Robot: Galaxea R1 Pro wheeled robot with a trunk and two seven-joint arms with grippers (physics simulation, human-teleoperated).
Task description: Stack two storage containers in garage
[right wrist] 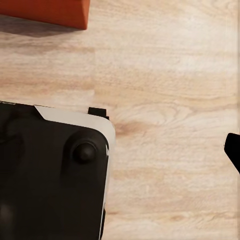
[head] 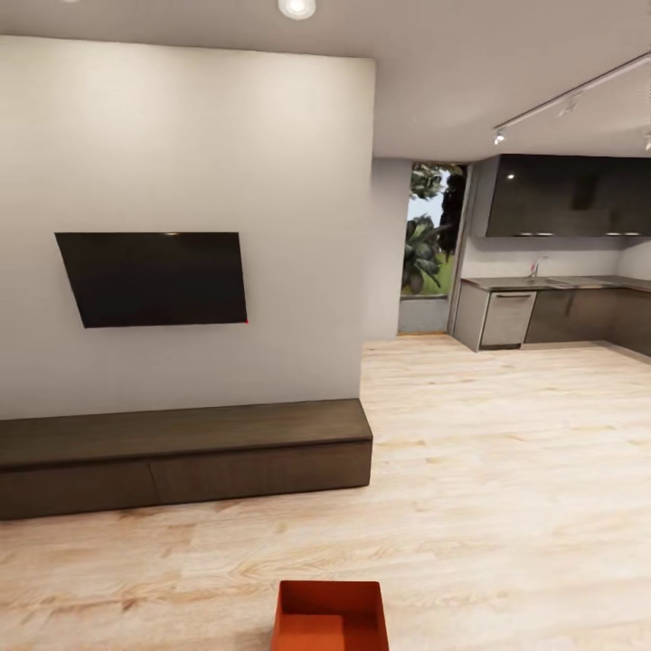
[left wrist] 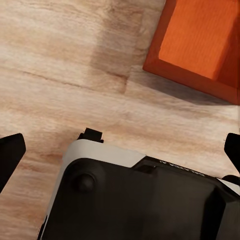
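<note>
The robot stands in the living room, on the pale wood-plank floor [head: 506, 470]. One orange-red rectangular open-top plastic storage container [head: 330, 617] rests on this floor directly in front of the robot base, at the low edge of the head view. The second container I cannot find here, and the garage is not in sight.

In the left wrist view, the left gripper [left wrist: 120, 150] has its two dark fingertips at the far sides of the picture, so it is spread wide and holds nothing. The container [left wrist: 197, 40] lies ahead of this gripper, apart from it, beyond the white-and-black robot base [left wrist: 130, 200]. In the right wrist view only one dark fingertip [right wrist: 233, 150] of the right gripper is seen, so I cannot tell its opening; a corner of the container [right wrist: 45, 12] lies ahead of it and to one side.

I judge the step is the approach for picking up. To do it well, both grippers should come down to the opposite short walls together and grip the thin rims evenly.

The long low dark-brown wooden cabinet [head: 181, 452] under the black wall television [head: 154, 276] stands well apart. Open floor reaches toward the dark kitchen units [head: 561, 312], which gives room to turn.
</note>
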